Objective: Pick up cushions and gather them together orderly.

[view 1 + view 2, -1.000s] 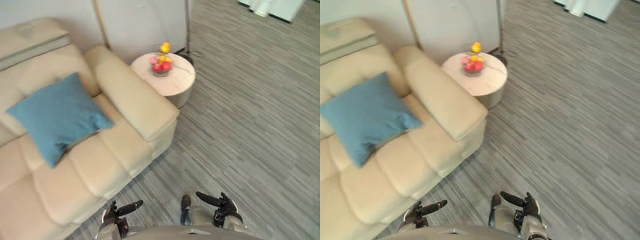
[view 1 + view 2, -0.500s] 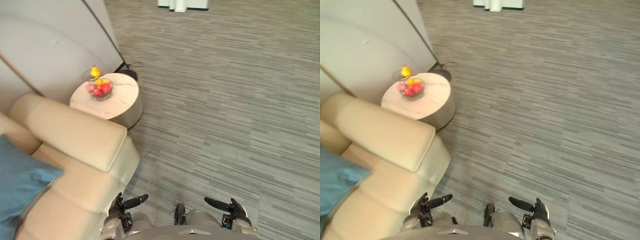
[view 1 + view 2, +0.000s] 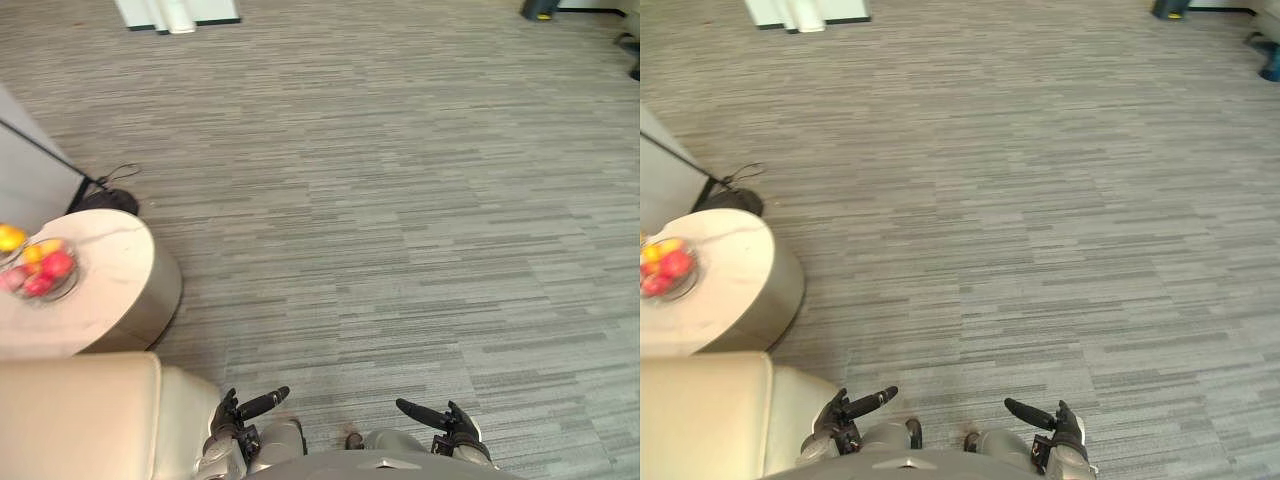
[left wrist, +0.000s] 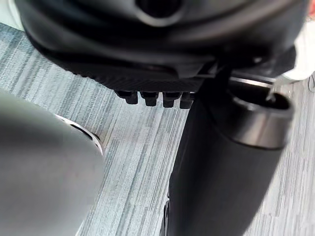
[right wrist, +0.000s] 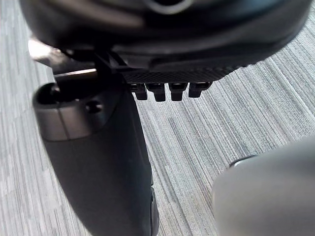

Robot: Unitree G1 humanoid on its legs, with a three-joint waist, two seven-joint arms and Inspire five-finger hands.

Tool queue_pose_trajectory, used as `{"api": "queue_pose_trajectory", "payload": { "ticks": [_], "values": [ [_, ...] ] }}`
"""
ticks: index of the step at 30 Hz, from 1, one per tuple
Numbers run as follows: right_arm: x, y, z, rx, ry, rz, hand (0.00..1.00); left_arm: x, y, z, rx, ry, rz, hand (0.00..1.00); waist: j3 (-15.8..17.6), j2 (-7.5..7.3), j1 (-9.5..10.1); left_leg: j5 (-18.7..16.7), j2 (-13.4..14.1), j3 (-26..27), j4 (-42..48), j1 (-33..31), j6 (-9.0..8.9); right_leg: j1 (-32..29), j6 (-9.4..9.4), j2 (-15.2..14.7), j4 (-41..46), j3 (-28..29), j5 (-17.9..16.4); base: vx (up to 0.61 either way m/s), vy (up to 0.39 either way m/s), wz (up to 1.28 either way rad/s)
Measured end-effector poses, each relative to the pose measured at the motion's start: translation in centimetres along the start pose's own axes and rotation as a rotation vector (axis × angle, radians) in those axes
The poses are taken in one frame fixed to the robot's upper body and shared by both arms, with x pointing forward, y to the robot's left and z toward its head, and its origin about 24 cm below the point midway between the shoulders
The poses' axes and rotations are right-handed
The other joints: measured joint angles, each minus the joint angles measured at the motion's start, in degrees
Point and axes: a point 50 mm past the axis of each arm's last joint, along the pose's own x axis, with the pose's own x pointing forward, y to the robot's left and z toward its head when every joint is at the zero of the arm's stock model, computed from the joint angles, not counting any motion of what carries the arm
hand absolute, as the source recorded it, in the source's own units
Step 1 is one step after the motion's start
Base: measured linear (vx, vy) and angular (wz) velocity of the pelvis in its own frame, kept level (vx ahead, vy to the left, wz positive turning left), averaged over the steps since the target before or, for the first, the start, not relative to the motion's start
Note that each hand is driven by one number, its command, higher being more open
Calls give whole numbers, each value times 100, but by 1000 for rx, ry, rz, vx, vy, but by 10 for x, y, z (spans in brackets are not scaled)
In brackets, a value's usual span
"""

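No cushion is in sight at this moment. The beige sofa arm [image 3: 70,420] fills the lower left corner. My left hand [image 3: 240,415] hangs low beside that arm, fingers relaxed and empty, thumb pointing inward. Over the grey carpet at the bottom right, my right hand [image 3: 450,425] is likewise open and holds nothing. In the wrist views the left hand [image 4: 221,172] and the right hand [image 5: 98,167] have carpet beyond them.
A round pale side table [image 3: 110,300] stands at the left, just beyond the sofa arm, with a fruit bowl [image 3: 40,270] on it. A dark lamp base [image 3: 105,200] sits behind it. White furniture [image 3: 175,12] stands far back. Grey carpet [image 3: 400,200] spreads ahead and to the right.
The camera has swung to the right: the sofa, the blue cushion and the side table slid leftward, and the cushion left the view. Both hands keep their low, open pose.
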Motion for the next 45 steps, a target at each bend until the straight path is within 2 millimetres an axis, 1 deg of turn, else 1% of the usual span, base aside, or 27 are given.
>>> {"api": "queue_pose_trajectory", "payload": {
  "ticks": [2, 5, 7, 10, 11, 12, 14, 17, 19, 21, 22, 23, 24, 27, 28, 30, 31, 32, 34, 36, 38, 39, 40, 41, 42, 44, 45],
  "values": [
    [2, 5, 5, -10, 1, 14, 100, 1, -3, 0, 55, 14, -21, 100, -40, 88, -13, -4, 114, 103, -25, 216, 0, 212, 33, 7, -259, -900, 121, 165, -127, -80],
    [4, 9, 9, -67, 1, 31, 100, 1, -6, -1, 95, 18, -44, 100, -85, 152, -6, 28, 272, 272, -51, 421, -32, 397, -1, 166, -534, -1447, 250, 167, -139, -66],
    [5, 8, 11, -70, -2, 26, 100, 1, -7, -1, 120, 19, -53, 100, -75, 156, -52, 96, 301, 277, 20, 438, -80, 459, -192, 290, -721, -1209, 327, 149, -96, -57],
    [7, 1, 13, -79, -3, 8, 100, 2, -8, 2, 117, 10, -54, 100, 23, 187, -29, 126, 534, 336, 1299, 109, -162, 929, -451, 567, -1387, -664, 478, 145, -88, -69],
    [8, 0, 15, -77, -7, 4, 100, 3, -9, 4, 107, 5, -55, 100, 125, 238, -12, -187, 717, 306, 2141, -145, -208, 1167, -481, 702, -1590, -391, 476, 151, -11, -98],
    [8, -4, 18, -76, -15, -10, 100, 2, -11, 6, 81, -7, -56, 100, 184, 330, 6, -684, 721, 82, 2999, -558, 56, 1341, -697, 845, -1735, 94, 399, 127, 3, -99],
    [9, -2, 21, -56, -19, -8, 100, 3, -13, 9, 59, -17, -54, 100, 243, 377, 51, -950, 523, -251, 3283, -962, 66, 1434, -767, 935, -1805, 447, 379, 143, 24, -105],
    [8, 5, 17, -31, 0, 6, 100, 3, -17, 17, 39, -54, -67, 100, 344, 329, 150, -995, -117, -898, 2142, -1492, 9, 1574, -798, 913, -1859, 1064, 349, 150, 60, -111],
    [7, 8, 16, -25, 1, 12, 100, 3, -19, 19, 30, -60, -73, 100, 376, 341, 151, -652, -399, -1322, 1118, -1738, 46, 1658, -823, 890, -1945, 1431, 297, 203, 121, -111],
    [5, 11, 10, -11, 21, 21, 100, 2, -17, 17, 5, -60, -60, 100, 332, 282, 165, 258, -577, -1496, 421, -1685, 26, 1694, -715, 759, -1967, 1940, 100, 267, 146, -102],
    [5, 11, 10, -11, 21, 21, 100, 2, -16, 17, 5, -59, -59, 100, 331, 283, 165, 264, -579, -1496, 418, -1681, 28, 1695, -713, 757, -1967, 1944, 98, 333, 146, -89],
    [4, 14, 7, 3, 24, 27, 100, 2, -16, 18, 8, -61, -62, 100, 277, 187, 158, 292, -702, -1332, 498, -1623, 192, 1718, -556, 562, -1813, 2184, -110, 293, 110, -53],
    [4, 14, 6, 4, 27, 29, 100, 2, -15, 18, 8, -63, -60, 100, 264, 145, 169, 230, -720, -1264, 513, -1613, 202, 1687, -513, 512, -1745, 2209, -160, 362, 116, -79],
    [0, 13, -1, 28, 24, 30, 100, 2, -13, 16, 4, -56, -49, 100, 147, 45, 291, -230, -734, -728, 651, -1258, 433, 1228, -12, 268, -359, 2158, -379, 378, 92, -81],
    [0, 15, 0, 29, 17, 38, 100, 2, -13, 16, 5, -54, -50, 100, 158, 28, 314, -337, -725, -571, 628, -1046, 494, 913, 287, 211, 555, 2073, -363, 382, 90, -77],
    [0, 18, 9, 37, -21, 57, 100, 2, -14, 16, 46, -50, -61, 100, 206, 4, 262, -604, -717, -407, 545, -432, 556, -60, 1194, -76, 3009, 1677, 150, 412, 54, -68],
    [0, 17, 12, 38, -33, 58, 100, 2, -15, 15, 67, -46, -67, 100, 222, 11, 214, -711, -688, -407, 526, -200, 564, -273, 1090, -232, 3507, 1418, 126, 367, -9, -34],
    [0, 15, 16, 39, -57, 54, 100, 2, -17, 15, 79, -44, -74, 100, 225, 49, 141, -852, -578, -405, 434, 116, 527, -501, 830, -444, 3884, 978, 39, 360, -40, -13],
    [0, 14, 20, 32, -87, 49, 100, 2, -18, 17, 86, -50, -77, 100, 229, 111, 100, -989, -318, -397, 203, 499, 343, -876, 598, -582, 3782, 469, -92, 426, -117, -14],
    [0, 15, 24, 49, -104, 48, 100, 2, -16, 15, 94, -42, -72, 100, 259, 70, 70, -1053, -45, -369, -93, 913, 195, -1202, 481, -619, 2943, 93, -182, 396, -196, -11],
    [3, 13, 30, 43, -105, 44, 100, 2, -14, 11, 111, -24, -68, 100, 267, 82, -88, -1059, 231, -374, -448, 1281, 124, -1524, 436, -532, 1283, 105, -9, 556, -346, 7],
    [4, 10, 33, 35, -103, 41, 100, 2, -13, 9, 114, -14, -66, 100, 300, 119, -131, -1085, 338, -389, -516, 1387, 61, -1620, 287, -457, 836, 186, 477, 566, -362, 6],
    [6, 6, 34, 24, -97, 30, 100, 2, -10, 3, 122, 8, -60, 100, 309, 199, -147, -1089, 464, -439, -516, 1483, -28, -1491, -81, -264, 757, 114, 644, 463, -309, -11],
    [8, 4, 35, 18, -90, 24, 100, 2, -14, 0, 112, 23, -68, 100, 336, 332, -106, -1026, 573, -556, -471, 1465, -48, -1435, -100, -126, 763, 81, 629, 479, -323, -25],
    [10, -1, 35, 34, -75, 4, 100, 2, -15, 1, 110, 23, -72, 100, 344, 362, -84, -718, 633, -789, -244, 1391, -74, -1396, -308, 15, 827, 131, 423, 587, -421, -32],
    [10, -7, 23, 56, -15, -18, 100, 1, -17, 0, 88, 24, -64, 100, 366, 455, -114, -207, 798, -1172, 821, 1135, -105, -881, -492, 272, 552, 71, 219, 640, -462, -8],
    [8, -11, 17, 53, -10, -27, 100, 1, -18, 2, 62, 13, -63, 100, 401, 512, -171, 363, 934, -1528, 2551, 414, -54, -305, -526, 490, 7, -9, 147, 456, -338, 15]
  ]
}}
